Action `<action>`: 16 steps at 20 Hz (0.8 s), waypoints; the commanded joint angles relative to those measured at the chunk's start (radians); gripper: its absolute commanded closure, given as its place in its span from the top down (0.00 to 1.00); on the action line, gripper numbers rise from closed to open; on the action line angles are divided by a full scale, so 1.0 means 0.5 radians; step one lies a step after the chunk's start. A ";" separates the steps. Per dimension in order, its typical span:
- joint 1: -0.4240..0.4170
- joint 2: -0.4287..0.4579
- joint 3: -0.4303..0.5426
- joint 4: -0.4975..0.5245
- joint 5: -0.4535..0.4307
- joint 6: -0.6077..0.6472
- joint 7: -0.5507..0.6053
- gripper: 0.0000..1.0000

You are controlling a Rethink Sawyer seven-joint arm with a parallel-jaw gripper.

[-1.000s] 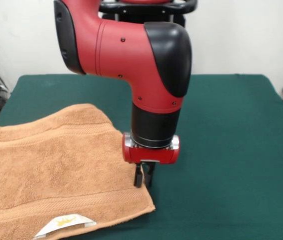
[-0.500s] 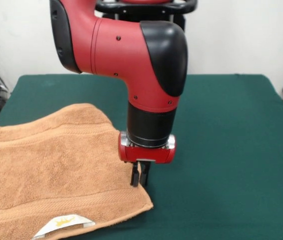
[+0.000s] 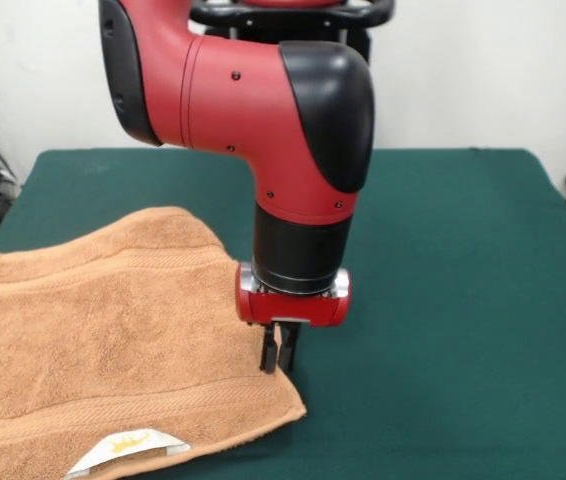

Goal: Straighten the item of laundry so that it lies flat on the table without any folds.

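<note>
The towel (image 3: 113, 330) lies unchanged at the desk (image 3: 463, 300) left edge, its right border pinched between the narrow fingers (image 3: 277, 352), which stayed put.

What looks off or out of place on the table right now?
The towel sits askew, rotated against the table edges, and runs past the picture's left and bottom edges. Its white label is flipped up onto the top face. The pincer stands at the towel's right edge, its fingers close together.
</note>
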 commanded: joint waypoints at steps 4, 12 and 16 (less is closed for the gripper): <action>0.031 -0.016 0.076 0.083 -0.039 0.070 0.186 0.00; 0.117 -0.004 0.048 0.094 -0.040 0.041 0.247 0.00; 0.143 -0.018 0.037 0.109 -0.037 0.060 0.249 0.00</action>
